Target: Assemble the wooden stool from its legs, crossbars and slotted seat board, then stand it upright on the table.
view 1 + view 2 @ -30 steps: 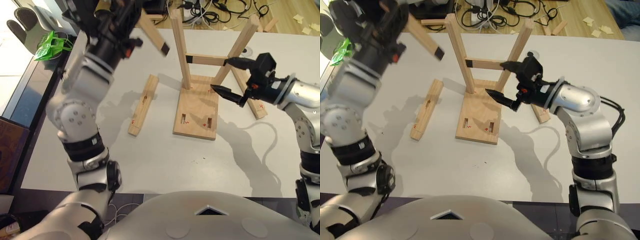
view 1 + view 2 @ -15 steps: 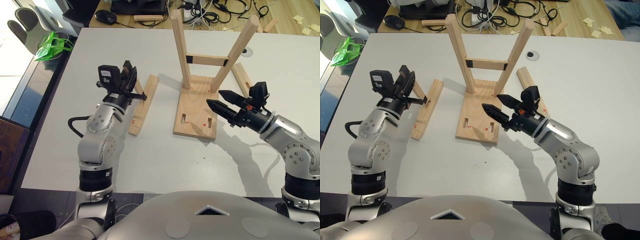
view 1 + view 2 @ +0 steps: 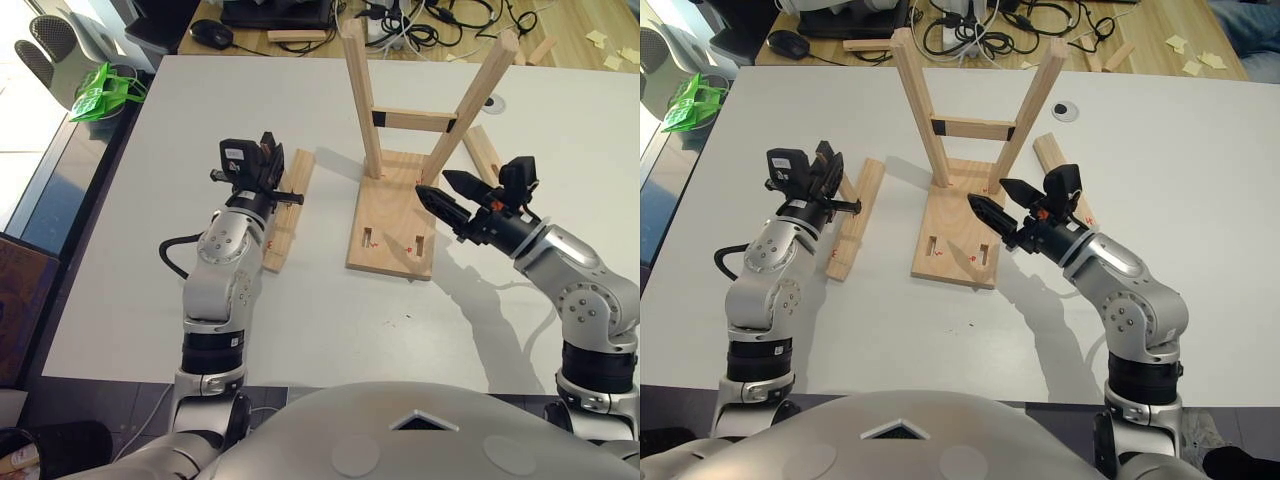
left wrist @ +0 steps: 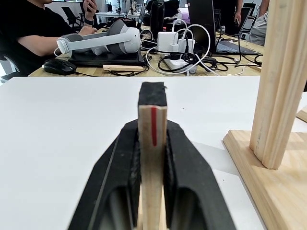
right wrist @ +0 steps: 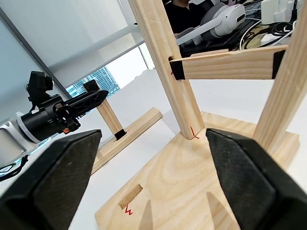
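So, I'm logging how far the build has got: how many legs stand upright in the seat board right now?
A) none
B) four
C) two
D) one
C: two legs stand at the far end of the seat board, joined by a crossbar, while the near slots are empty.
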Robot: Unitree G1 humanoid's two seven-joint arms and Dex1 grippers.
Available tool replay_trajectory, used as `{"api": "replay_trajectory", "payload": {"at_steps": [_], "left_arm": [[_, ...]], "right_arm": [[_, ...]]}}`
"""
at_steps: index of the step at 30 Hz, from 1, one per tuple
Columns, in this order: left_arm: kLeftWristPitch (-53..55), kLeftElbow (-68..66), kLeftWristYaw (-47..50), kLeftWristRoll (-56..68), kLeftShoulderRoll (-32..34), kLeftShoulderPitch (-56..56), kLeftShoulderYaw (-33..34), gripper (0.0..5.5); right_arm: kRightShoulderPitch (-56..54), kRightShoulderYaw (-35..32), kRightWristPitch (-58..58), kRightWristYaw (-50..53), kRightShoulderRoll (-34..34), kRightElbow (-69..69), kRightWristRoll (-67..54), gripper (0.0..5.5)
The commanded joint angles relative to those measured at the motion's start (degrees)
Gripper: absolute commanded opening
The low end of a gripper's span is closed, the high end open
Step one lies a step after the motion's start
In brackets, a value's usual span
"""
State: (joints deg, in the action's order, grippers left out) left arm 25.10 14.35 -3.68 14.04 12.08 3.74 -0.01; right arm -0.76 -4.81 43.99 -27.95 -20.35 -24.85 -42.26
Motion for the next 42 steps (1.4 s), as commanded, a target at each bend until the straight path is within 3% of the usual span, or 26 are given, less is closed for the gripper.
{"api": "replay_trajectory", "payload": {"at_steps": [1,11,22,27,33,37,42], "left_arm": [[-1.51,-3.78,0.88,-1.67,-2.78,1.44,-0.15,0.41],[-21.11,-27.32,2.46,-10.91,-9.31,11.44,-4.01,0.41],[-23.07,-32.80,3.11,-13.27,-10.04,13.01,-2.28,0.41],[-23.23,-30.04,0.87,-10.12,-10.71,12.97,-0.44,1.23],[-16.01,-14.56,0.76,-9.69,-9.64,14.80,-0.35,2.07],[-8.55,-12.81,3.12,-8.94,-7.01,27.88,3.97,2.72],[-2.14,-23.13,3.53,-8.97,-4.74,44.17,5.51,3.14]], "right_arm": [[-1.58,0.20,-1.43,1.11,0.38,0.86,1.55,4.03],[-4.21,0.72,-3.11,2.06,0.03,3.58,3.93,4.03],[-4.42,1.47,-4.43,2.34,0.73,4.39,5.01,4.03],[-4.29,2.15,-5.61,2.34,1.10,5.14,6.42,4.03],[-3.85,2.38,-6.71,2.35,1.49,5.63,7.73,4.03],[-3.91,2.46,-7.74,2.73,2.27,6.29,8.71,4.03],[-4.28,2.83,-8.95,2.89,3.10,7.21,9.79,4.03]]}}
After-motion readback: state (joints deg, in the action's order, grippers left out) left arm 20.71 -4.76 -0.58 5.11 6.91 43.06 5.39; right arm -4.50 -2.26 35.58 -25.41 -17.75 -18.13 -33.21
